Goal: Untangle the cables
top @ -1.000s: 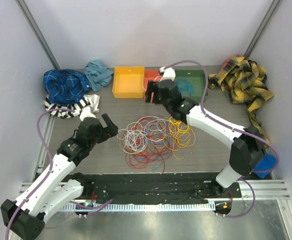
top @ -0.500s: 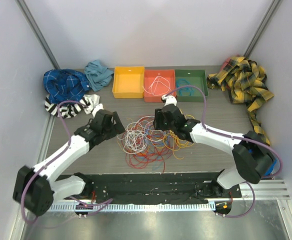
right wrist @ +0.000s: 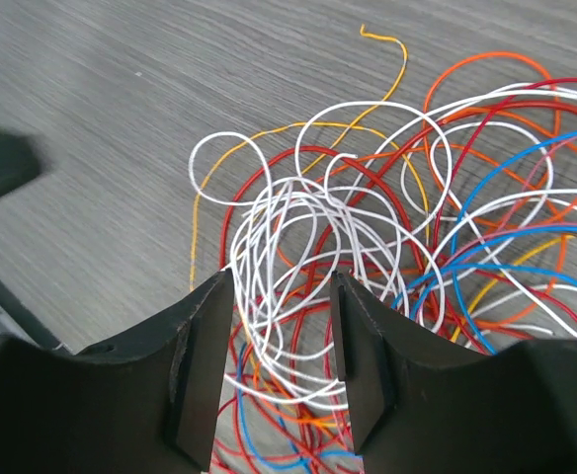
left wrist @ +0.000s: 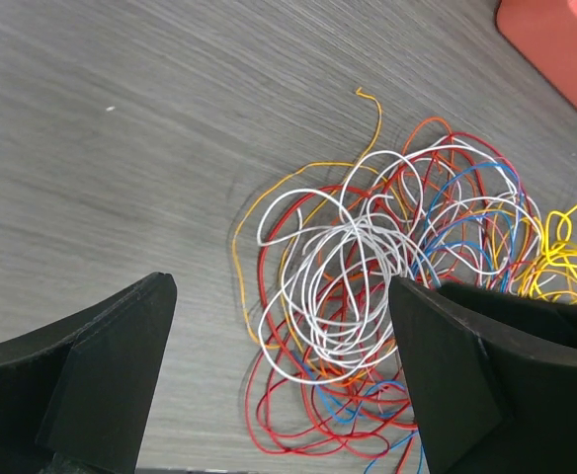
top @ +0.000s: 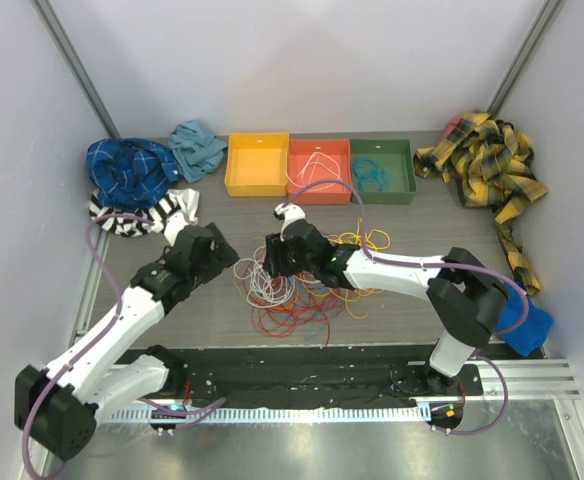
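A tangle of thin cables (top: 307,275), white, red, orange, blue and yellow, lies on the grey table in the middle. My left gripper (top: 217,262) is open at the tangle's left edge; in its wrist view the white coil (left wrist: 343,281) lies between its wide-apart fingers (left wrist: 282,370). My right gripper (top: 272,262) is open and hovers over the white coil (right wrist: 288,267), which shows between its fingers (right wrist: 281,341). Neither holds a cable.
Three trays stand at the back: yellow (top: 256,164), orange-red (top: 319,170) holding a white cable, green (top: 382,170) holding a blue cable. Cloths lie at the back left (top: 132,170) and a yellow plaid one at the right (top: 487,160). A blue object (top: 525,322) lies at the right.
My right gripper has moved from the trays forward and left onto the white coil. My left gripper is still at the tangle's left edge and stays open.
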You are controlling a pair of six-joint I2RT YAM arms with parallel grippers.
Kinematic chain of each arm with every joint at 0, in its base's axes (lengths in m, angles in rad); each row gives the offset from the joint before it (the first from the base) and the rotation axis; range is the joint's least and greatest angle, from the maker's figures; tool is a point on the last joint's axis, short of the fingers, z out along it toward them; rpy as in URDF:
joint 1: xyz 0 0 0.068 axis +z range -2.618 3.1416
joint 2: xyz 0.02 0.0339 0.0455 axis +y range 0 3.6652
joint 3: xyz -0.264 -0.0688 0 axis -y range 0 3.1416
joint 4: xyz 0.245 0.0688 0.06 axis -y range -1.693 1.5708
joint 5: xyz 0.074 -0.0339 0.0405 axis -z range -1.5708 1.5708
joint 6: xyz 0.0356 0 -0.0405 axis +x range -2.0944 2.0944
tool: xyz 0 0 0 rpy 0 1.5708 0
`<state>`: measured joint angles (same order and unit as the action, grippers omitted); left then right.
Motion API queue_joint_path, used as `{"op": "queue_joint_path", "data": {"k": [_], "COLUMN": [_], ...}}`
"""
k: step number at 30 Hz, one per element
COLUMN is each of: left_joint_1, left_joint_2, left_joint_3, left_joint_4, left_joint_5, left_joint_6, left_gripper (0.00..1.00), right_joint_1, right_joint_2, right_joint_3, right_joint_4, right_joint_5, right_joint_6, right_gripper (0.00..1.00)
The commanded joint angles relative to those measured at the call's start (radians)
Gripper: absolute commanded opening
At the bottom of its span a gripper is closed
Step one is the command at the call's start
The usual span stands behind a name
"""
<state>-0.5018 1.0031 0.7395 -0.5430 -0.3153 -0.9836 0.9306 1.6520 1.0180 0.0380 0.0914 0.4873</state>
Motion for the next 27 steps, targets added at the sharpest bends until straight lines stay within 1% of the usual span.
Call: {"op": "queue_joint_path", "data": {"k": [1,2,7,9,10,12,13,15,16,18,20,23,24,25,26,27], "left_joint_1": [0.0,0.0,0.0,0.002,0.002,0.002,0.002,0.002,0.002,0.003,0.005,0.005,0.003,0.005,0.005,0.005], "left_joint_2": [-0.104,-0.13,-0.164,-0.172,-0.173,-0.184,-0.185,-0.193,-0.193,-0.192,-0.187,-0.192,-0.193,-0.196,-0.198,-0.198], "left_joint_3": [-0.041,-0.043,-0.043,-0.043,-0.046,-0.049,-0.049,-0.055,-0.057,-0.058,-0.054,-0.046,-0.045,-0.048,-0.046,-0.048], "left_joint_4": [-0.078,-0.087,-0.118,-0.121,-0.124,-0.126,-0.127,-0.127,-0.127,-0.123,-0.12,-0.115,-0.112,-0.104,-0.104,-0.1], "left_joint_5": [-0.068,-0.07,-0.076,-0.079,-0.08,-0.082,-0.082,-0.084,-0.084,-0.082,-0.08,-0.077,-0.077,-0.076,-0.073,-0.071], "left_joint_6": [-0.049,-0.049,-0.032,-0.027,-0.026,-0.021,-0.02,-0.018,-0.018,-0.017,-0.018,-0.013,-0.01,-0.009,-0.009,-0.007], "left_gripper": [0.94,0.94,0.94,0.94,0.94,0.94,0.94,0.94,0.94,0.94,0.94,0.95,0.95,0.95,0.95,0.95], "right_joint_1": [0.0,0.004,0.027,0.027,0.027,0.027,0.028,0.027,0.028,0.027,0.027,0.024,0.02,0.022,0.02,0.022], "right_joint_2": [0.06,0.08,0.156,0.187,0.195,0.204,0.206,0.204,0.2,0.183,0.129,0.014,-0.018,-0.056,-0.072,-0.081], "right_joint_3": [0.086,0.096,0.178,0.198,0.203,0.209,0.212,0.221,0.221,0.226,0.243,0.362,0.449,0.499,0.551,0.653], "right_joint_4": [0.033,0.031,-0.003,-0.007,-0.012,-0.01,-0.012,-0.032,-0.032,-0.061,-0.099,-0.202,-0.223,-0.269,-0.294,-0.32], "right_joint_5": [-0.028,-0.032,-0.016,-0.009,-0.004,0.001,0.002,0.019,0.024,0.05,0.079,0.171,0.198,0.24,0.258,0.272], "right_joint_6": [0.0,0.0,-0.004,-0.001,0.0,0.005,0.005,-0.001,-0.007,-0.021,-0.05,-0.154,-0.183,-0.241,-0.266,-0.288], "right_gripper": [0.5,0.5,0.49,0.47,0.37,0.27,0.19,0.13,0.02,0.01,0.01,0.01,0.01,0.01,0.01,0.01]}}
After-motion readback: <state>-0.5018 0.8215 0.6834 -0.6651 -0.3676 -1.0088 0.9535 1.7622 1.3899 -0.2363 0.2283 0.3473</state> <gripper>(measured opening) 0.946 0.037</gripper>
